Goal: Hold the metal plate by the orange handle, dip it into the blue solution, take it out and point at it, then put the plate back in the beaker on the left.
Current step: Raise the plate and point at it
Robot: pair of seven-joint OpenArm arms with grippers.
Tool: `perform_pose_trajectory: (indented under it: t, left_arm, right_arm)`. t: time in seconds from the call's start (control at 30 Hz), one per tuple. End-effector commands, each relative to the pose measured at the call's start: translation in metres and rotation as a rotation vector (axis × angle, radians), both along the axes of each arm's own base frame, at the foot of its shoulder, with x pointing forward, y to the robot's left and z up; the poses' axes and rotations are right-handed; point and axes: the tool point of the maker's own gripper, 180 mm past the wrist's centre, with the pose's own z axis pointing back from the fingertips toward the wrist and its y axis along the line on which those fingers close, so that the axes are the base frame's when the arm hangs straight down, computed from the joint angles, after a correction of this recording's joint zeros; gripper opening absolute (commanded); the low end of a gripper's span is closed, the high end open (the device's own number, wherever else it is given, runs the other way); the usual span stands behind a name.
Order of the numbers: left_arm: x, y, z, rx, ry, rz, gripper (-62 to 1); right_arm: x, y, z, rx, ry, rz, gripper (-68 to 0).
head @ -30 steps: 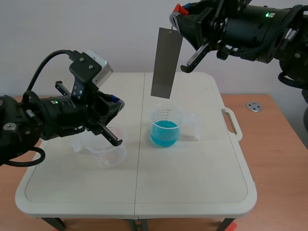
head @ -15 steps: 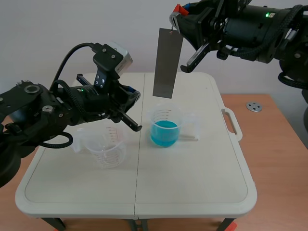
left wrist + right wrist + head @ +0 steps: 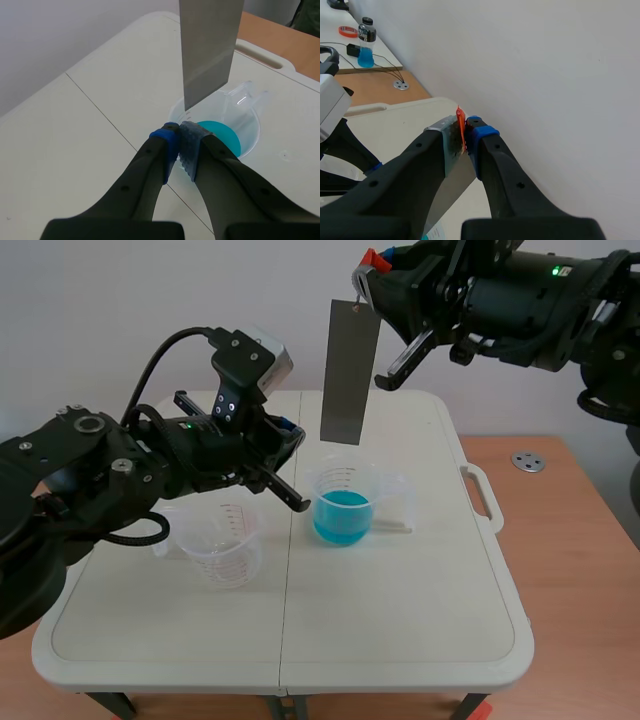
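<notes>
Left pincer point(image 3: 179, 142) moved near the plate point(image 3: 207, 50) edge.

The metal plate point(image 3: 342, 370) is plain grey sheet metal, smooth and matt, with a faint sheen in the left wrist view. Its orange handle point(image 3: 461, 123) is thin and smooth; its material cannot be told. The beaker point(image 3: 352, 478) holding the blue solution point(image 3: 342, 515) and the empty beaker point(image 3: 225, 545) are clear glossy plastic. The table point(image 3: 400, 610) is off-white matt plastic, standing on a wood-grained desk point(image 3: 590, 570). The left gripper point(image 3: 180, 142) is smooth black plastic with soft dotted pads point(image 3: 190, 150).
</notes>
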Motion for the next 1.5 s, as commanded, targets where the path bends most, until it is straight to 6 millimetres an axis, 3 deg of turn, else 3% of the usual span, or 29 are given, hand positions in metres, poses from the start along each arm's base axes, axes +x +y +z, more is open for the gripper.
perform_pose_trajectory:
  t: [0.0, 0.4, 0.53, 0.7, 0.93, 1.23, 1.47]
  left_arm:
    - [0.003, -0.001, 0.009, -0.014, -0.02, 0.003, -59.7]
    - [0.003, 0.0, 0.009, -0.015, -0.021, 0.004, -59.7]
    - [0.009, 0.011, 0.013, -0.017, -0.058, 0.039, -59.7]
    - [0.009, 0.049, 0.021, 0.014, -0.153, 0.11, -59.7]
    - [-0.011, 0.119, 0.02, 0.088, -0.208, 0.211, -59.7]
    - [-0.058, 0.212, -0.001, 0.215, -0.103, 0.342, -59.7]
    - [-0.109, 0.259, -0.033, 0.32, 0.032, 0.405, -59.7]
  right_arm:
    - [-0.003, 0.002, 0.019, 0.027, -0.05, 0.02, -66.2]
    - [-0.003, 0.002, 0.019, 0.027, -0.05, 0.019, -66.2]
    - [-0.002, 0.002, 0.019, 0.025, -0.047, 0.018, -66.2]
    - [-0.002, 0.002, 0.019, 0.025, -0.047, 0.018, -66.2]
    - [-0.003, 0.002, 0.019, 0.029, -0.047, 0.019, -66.2]
    - [-0.003, 0.002, 0.019, 0.031, -0.047, 0.02, -66.2]
    - [-0.003, 0.002, 0.02, 0.036, -0.047, 0.022, -66.2]
